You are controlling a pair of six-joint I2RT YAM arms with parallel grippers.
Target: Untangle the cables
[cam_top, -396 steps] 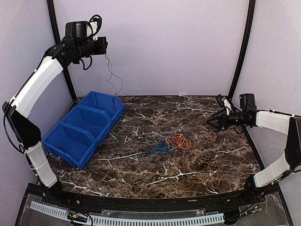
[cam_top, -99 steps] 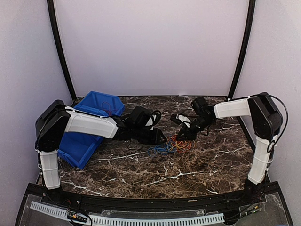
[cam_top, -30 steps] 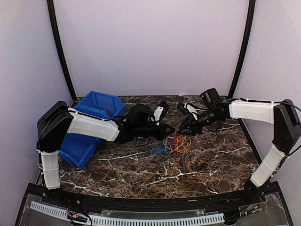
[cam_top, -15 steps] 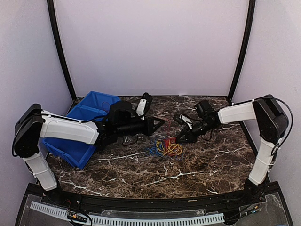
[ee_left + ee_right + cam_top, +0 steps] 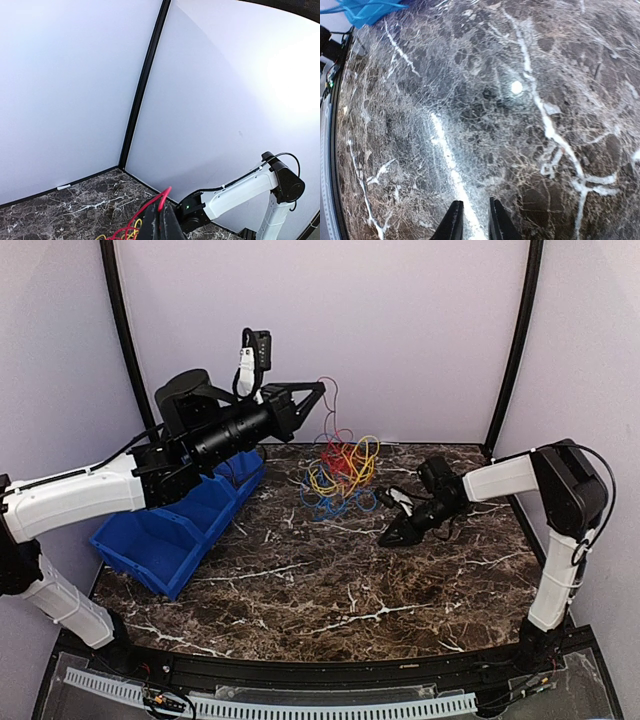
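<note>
The cables hang as one tangled bunch (image 5: pixel 338 472) of red, yellow-orange and blue loops from my left gripper (image 5: pixel 317 388), which is raised high over the back of the table. In the left wrist view the left gripper (image 5: pixel 160 220) is shut on the red cable (image 5: pixel 159 197), and yellow loops (image 5: pixel 121 232) show below it. My right gripper (image 5: pixel 386 538) sits low over the marble to the right of the bunch, apart from it. Seen from the right wrist, its fingers (image 5: pixel 454 222) stand a little apart with only bare tabletop (image 5: pixel 520 125) between them.
A blue divided bin (image 5: pixel 165 525) stands at the left of the table under my left arm; its corner (image 5: pixel 367 11) shows in the right wrist view. Black frame posts (image 5: pixel 515 340) rise at the back corners against pale walls.
My left arm has lifted the whole bunch off the table. The right gripper's jaws have narrowed and it has come down low, now apart from the cables.
</note>
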